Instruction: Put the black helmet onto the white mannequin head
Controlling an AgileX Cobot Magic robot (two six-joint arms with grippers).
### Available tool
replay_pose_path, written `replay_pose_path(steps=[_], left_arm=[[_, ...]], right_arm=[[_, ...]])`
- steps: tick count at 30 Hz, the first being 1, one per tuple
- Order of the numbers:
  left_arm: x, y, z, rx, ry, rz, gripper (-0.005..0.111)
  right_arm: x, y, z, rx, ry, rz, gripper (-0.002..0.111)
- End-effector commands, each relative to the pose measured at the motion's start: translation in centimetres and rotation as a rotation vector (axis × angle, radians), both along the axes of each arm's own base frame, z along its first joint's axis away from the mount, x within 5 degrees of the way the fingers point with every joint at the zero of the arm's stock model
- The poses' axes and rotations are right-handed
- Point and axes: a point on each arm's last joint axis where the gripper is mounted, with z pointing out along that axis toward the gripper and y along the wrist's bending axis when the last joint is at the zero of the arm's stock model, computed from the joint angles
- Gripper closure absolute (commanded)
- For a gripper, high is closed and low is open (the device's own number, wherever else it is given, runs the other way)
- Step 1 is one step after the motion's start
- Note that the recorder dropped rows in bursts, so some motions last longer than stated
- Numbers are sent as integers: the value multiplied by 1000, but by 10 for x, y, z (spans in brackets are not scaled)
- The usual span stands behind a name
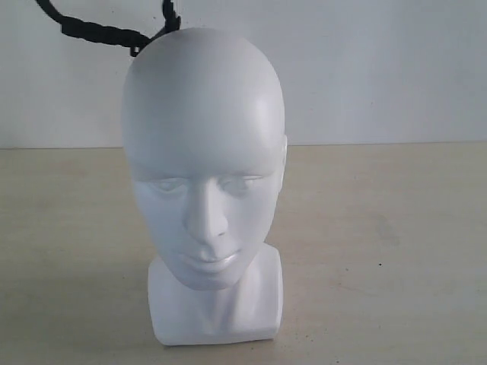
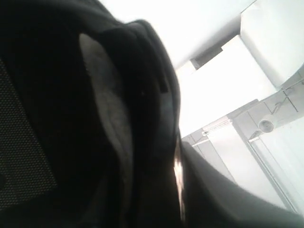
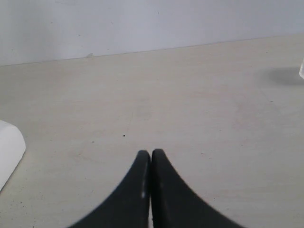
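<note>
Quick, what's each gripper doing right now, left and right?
Left gripper: hidden by the helmet filling its view; cannot tell.
Right gripper: closed, empty, above the table.

Pale beige tabletop (image 1: 396,251) w/ small dark specks, plain white wall (image 1: 380,68) behind it.

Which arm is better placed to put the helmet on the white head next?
Likely left. Its wrist camera is filled by the helmet, close up, and a black strap shows by the top of the head. The right jaws are shut, empty, low over the table.
</note>
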Motion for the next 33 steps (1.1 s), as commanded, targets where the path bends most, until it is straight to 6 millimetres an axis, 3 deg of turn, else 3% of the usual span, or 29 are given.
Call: replay_pose_path(steps=[1, 5, 11, 15, 33], left_arm=[[-10, -7, 26, -80, -150, -7, 102], [-17, -27, 44, -19, -286, -2, 102], [-7, -64, 22, 43, -259, -36, 102], [-2, -81, 20, 48, -273, -30, 102], [1, -86, 6, 110, -273, -14, 102]], right_arm=[[0, 0, 1, -8, -11, -1, 108], [0, 0, 1, -8, -11, -1, 108], [0, 0, 1, -8, -11, -1, 108], [0, 0, 1, -8, -11, -1, 108], [0, 0, 1, 0, -13, 0, 108]])
